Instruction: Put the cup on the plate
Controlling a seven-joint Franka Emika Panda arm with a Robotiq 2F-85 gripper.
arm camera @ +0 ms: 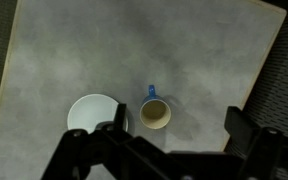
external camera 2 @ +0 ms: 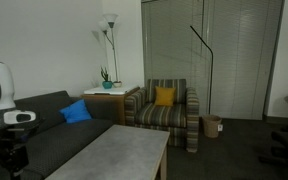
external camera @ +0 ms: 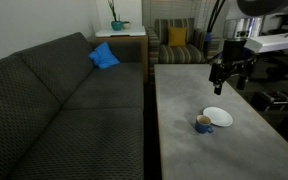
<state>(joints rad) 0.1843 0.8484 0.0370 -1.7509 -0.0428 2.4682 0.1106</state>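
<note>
Two things to place, so first: where is the cup?

Upright on the counter, toward its near end and closer to the long edge beside the sofa. The wrist view looks straight into its tan inside, with the blue handle sticking out on the side toward the counter's near end.

Is it on the plate?

No. The plate lies beside it on the counter. The wrist view shows a strip of bare counter between them, partly covered by a dark finger. In an exterior view the cup seems to overlap the plate's rim, but both are too small there to judge contact.

And the end effector?

Its fingers stand wide apart with nothing between them. In the wrist view only the finger ends show along the bottom, dark and blurred, and the linkage covers the plate's lower rim. In an exterior view the end effector hangs above the counter, clear of cup and plate, nearer the far end than they are.

Anything cut off?

In an exterior view the end effector is only a dark shape at the left frame edge; how its fingers stand cannot be told there. The counter runs out of the bottom of that frame, its near end unseen.
</note>
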